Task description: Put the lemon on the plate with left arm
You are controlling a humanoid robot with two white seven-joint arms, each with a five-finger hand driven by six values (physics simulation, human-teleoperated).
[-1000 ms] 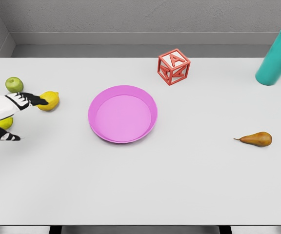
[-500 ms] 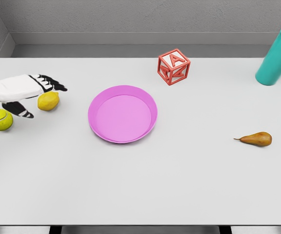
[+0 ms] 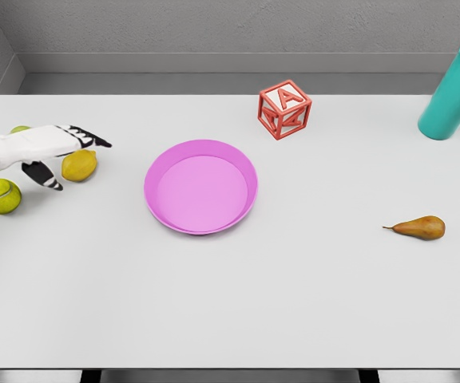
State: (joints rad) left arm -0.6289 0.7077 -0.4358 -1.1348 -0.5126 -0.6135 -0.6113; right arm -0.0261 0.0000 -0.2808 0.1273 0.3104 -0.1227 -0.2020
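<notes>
White tabletop point(image 3: 230, 303), grey wall behind; left hand point(image 3: 45, 145) at far left, fingers point(image 3: 90, 138) spread, holding nothing, reaching over the lemon point(image 3: 79, 166), thumb down beside it. Tennis ball point(image 3: 0, 195) just left; pink plate point(image 3: 200, 186) well right, empty; letter block point(image 3: 284, 109), teal cup point(image 3: 452, 92), pear point(image 3: 420, 227) farther off

Bare table point(image 3: 118, 239) between lemon point(image 3: 79, 165), plate point(image 3: 200, 186)
</notes>
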